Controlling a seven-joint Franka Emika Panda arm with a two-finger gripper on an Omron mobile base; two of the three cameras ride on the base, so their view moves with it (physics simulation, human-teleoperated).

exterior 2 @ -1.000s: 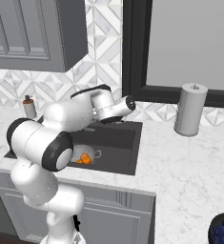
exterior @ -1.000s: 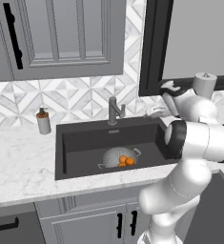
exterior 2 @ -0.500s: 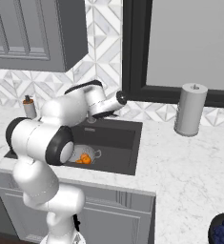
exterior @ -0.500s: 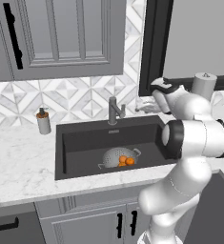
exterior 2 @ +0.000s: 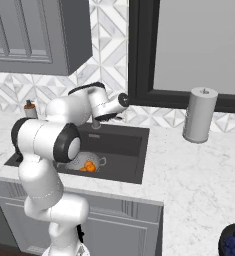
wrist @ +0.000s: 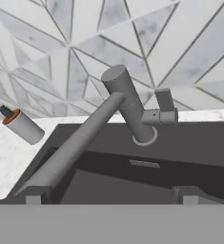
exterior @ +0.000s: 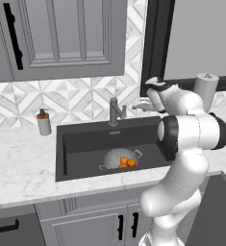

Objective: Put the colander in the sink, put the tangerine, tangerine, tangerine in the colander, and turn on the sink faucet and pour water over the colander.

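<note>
— Sink [exterior: 85, 137] first: where does it sit, and what's in it?

— Centre of the left base view, dark basin set into the counter. The colander [exterior: 120, 158] rests on its floor, lower middle of the frame, with orange tangerines [exterior: 127, 162] inside. I can make out two for sure; a third is too small to tell.

— So what's left?

— Water, I'd judge. No stream shows from the faucet [wrist: 127, 112], which stands at the middle of the hand view with its lever [wrist: 164, 107] sticking out to the right.

— And the gripper [exterior: 136, 106]?

— Right of the faucet, near the lever but apart from it. Fingertips [wrist: 33, 196] sit wide at the bottom corners, so the jaws are spread, holding nothing.
</note>
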